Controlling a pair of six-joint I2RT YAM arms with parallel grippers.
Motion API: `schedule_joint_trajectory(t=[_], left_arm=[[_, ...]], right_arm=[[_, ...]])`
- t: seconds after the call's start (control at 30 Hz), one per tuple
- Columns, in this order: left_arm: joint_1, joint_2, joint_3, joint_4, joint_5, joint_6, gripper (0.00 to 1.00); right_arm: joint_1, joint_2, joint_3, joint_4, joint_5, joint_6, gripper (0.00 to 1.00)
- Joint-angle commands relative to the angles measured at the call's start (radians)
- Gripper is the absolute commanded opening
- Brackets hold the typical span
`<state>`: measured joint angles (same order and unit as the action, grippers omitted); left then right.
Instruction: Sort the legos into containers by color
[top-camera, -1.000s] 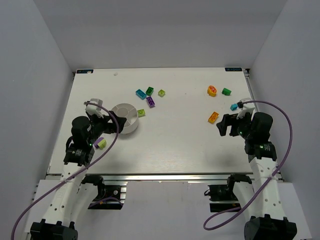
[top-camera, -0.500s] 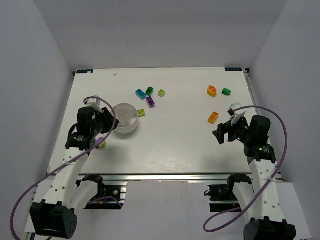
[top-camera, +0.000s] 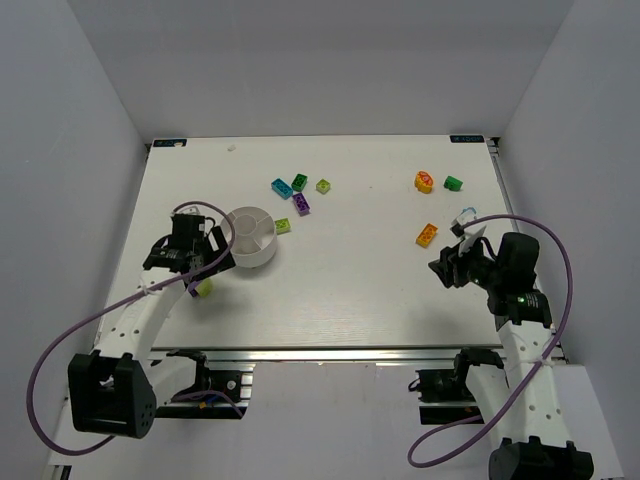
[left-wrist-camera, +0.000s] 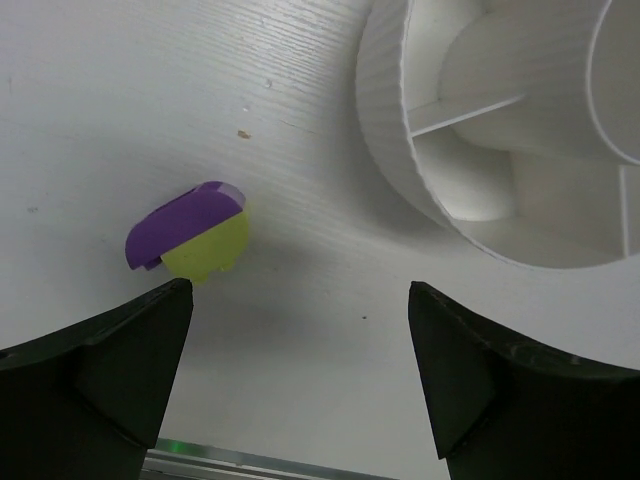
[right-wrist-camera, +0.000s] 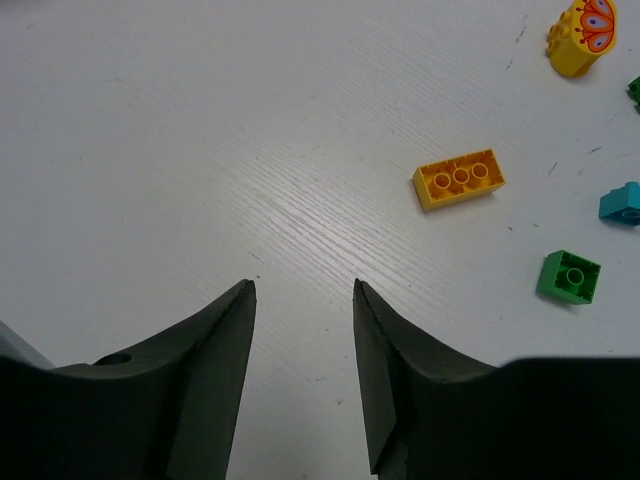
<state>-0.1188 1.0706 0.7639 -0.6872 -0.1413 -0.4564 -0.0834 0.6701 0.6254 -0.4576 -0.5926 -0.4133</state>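
Your left claw (left-wrist-camera: 300, 292) is gaping wide, holding nothing | purple-and-lime lego (left-wrist-camera: 190, 232) is lying on the desk (left-wrist-camera: 300, 180) just ahead, near the white bowl (left-wrist-camera: 385, 120) | your right claw (right-wrist-camera: 303, 292) is hanging part-open, empty | orange lego (right-wrist-camera: 458, 178) is lying beyond it

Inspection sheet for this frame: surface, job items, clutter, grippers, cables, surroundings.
Surface: white table, no spills seen.
Job's things: white bowl, visible compartments empty; legos loose on the table, including purple-and-lime piece beside the bowl, orange brick.
Clutter: tiny crumb near the bowl.
Grippers: left gripper open, empty, by the bowl; right gripper open, empty, near the orange brick.
Cables: left cable loops close to the bowl; right cable arcs past the table's right edge.
Surroundings: grey walls on three sides; metal rail at near edge.
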Motion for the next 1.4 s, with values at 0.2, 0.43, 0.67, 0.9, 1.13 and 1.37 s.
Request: schedule_joint_trajectory(t=[0.2, 0.43, 0.67, 0.9, 1.13, 1.37], left_arm=[[0.002, -0.076, -0.006, 0.189, 0.037, 0.340, 0.97], [0.013, -0.064, -0.029, 0.165, -0.066, 0.611, 0.92], [0.013, -0.098, -0.127, 0.140, -0.018, 0.783, 0.83], [0.008, -0.069, -0.193, 0.185, 0.011, 0.797, 0.84], [0.008, 0.110, -0.172, 0.244, 0.025, 0.803, 0.83], [0.008, 0.146, -0.172, 0.273, 0.025, 0.799, 0.80]], right_arm=[[0.027, 0.025, 0.037, 0.002, -0.016, -0.018, 0.57], [0.059, 0.051, 0.043, -0.001, -0.007, -0.018, 0.61], [0.079, 0.059, 0.048, -0.001, 0.019, -0.018, 0.62], [0.082, 0.055, 0.046, -0.001, 0.025, -0.019, 0.63], [0.111, 0.049, 0.043, 0.000, 0.027, -0.019, 0.63], [0.116, 0.052, 0.043, 0.004, 0.036, -0.019, 0.63]])
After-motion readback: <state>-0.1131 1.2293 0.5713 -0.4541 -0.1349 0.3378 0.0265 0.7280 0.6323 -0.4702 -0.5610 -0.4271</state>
